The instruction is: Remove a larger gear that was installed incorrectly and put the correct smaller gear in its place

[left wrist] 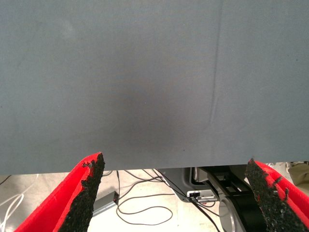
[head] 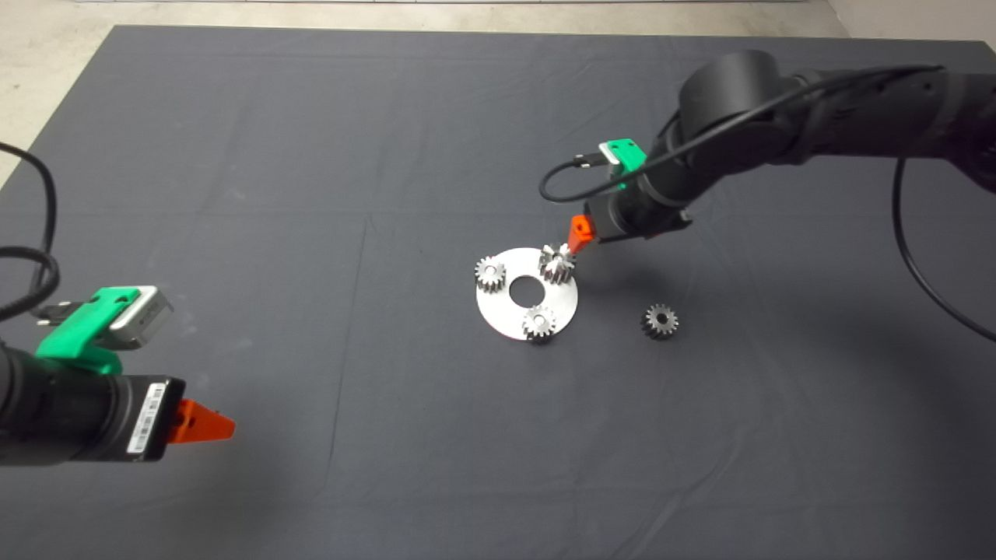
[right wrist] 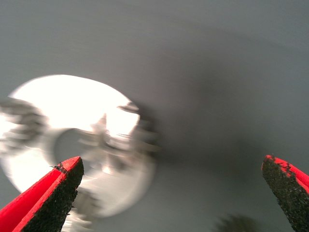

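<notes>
A round silver plate lies mid-mat and carries three gears. The larger gear, with long spiky teeth, stands at the plate's far right rim. Two short-toothed gears stand at its left and near rims. The smaller gear lies loose on the mat to the right of the plate. My right gripper hovers open just above and behind the larger gear. In the right wrist view the plate and the larger gear show blurred between the wide-apart fingers. My left gripper is parked open at the lower left.
The dark mat covers the table, and bare floor shows beyond its far edge. The left wrist view shows only mat, with cables and a stand on the floor past its edge.
</notes>
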Robot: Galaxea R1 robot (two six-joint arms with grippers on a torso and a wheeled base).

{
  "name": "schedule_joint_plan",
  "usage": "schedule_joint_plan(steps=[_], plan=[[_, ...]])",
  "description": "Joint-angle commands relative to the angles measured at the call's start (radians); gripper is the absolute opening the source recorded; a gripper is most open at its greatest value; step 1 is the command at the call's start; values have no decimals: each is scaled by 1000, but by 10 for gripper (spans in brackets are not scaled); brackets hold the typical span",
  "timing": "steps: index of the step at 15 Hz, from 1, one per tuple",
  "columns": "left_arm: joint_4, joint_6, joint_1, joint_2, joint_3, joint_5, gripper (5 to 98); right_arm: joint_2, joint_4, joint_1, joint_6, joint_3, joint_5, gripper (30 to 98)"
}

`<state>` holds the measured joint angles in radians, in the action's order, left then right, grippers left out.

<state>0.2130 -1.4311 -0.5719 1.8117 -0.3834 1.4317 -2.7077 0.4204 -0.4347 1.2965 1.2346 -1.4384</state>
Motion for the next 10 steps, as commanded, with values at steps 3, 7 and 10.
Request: schedule_joint_plan(steps=[3,7,10], plan=[[-14,-3,-13,-4,11,3,744,-206,24,-16,-37,104,29,978],[-12,-3,-13,1,6,3,744,-196,23,-18,-42,103,17,978],[-12,-3,-13,2,5,1,744,-135,23,-21,-42,96,-13,978]])
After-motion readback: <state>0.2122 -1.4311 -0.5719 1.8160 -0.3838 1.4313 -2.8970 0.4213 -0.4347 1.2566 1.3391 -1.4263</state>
